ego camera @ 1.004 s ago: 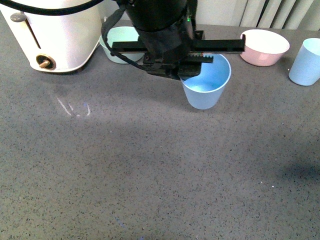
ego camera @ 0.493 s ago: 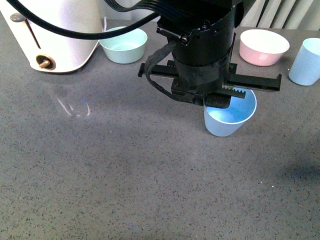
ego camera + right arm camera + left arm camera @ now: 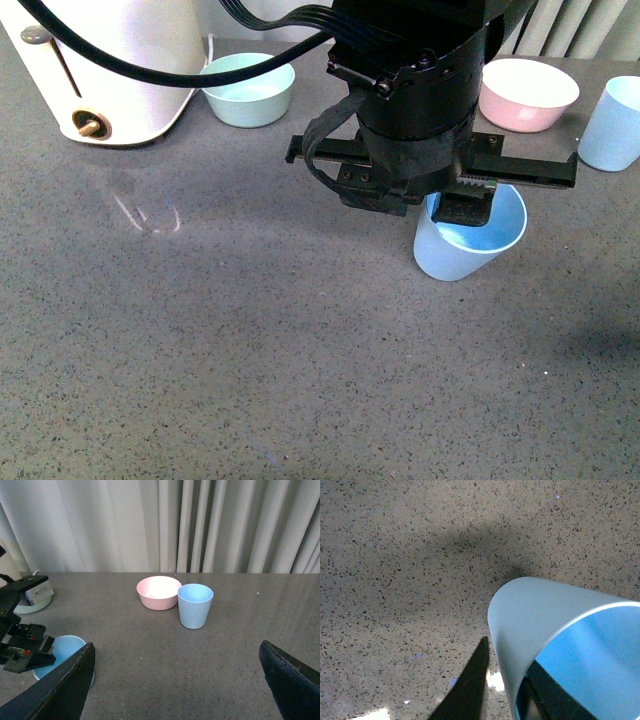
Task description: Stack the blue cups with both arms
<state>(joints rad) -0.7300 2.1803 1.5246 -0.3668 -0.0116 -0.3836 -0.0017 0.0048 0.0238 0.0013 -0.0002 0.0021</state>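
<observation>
Seen from the front, the left fingers (image 3: 462, 210) straddle the rim of one blue cup (image 3: 462, 255) mid-counter (image 3: 200, 350). The left wrist view shows the cup wall between them. Only the right wrist view shows the right fingers (image 3: 60, 685), spread wide and empty; it also shows the other blue cup (image 3: 195, 606) just beside the pink bowl (image 3: 158, 592).

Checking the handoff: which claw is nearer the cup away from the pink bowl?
Left. The left claw is open around that cup's wall, one finger inside. The right claw is open and apart from it, absent from the front view.
</observation>
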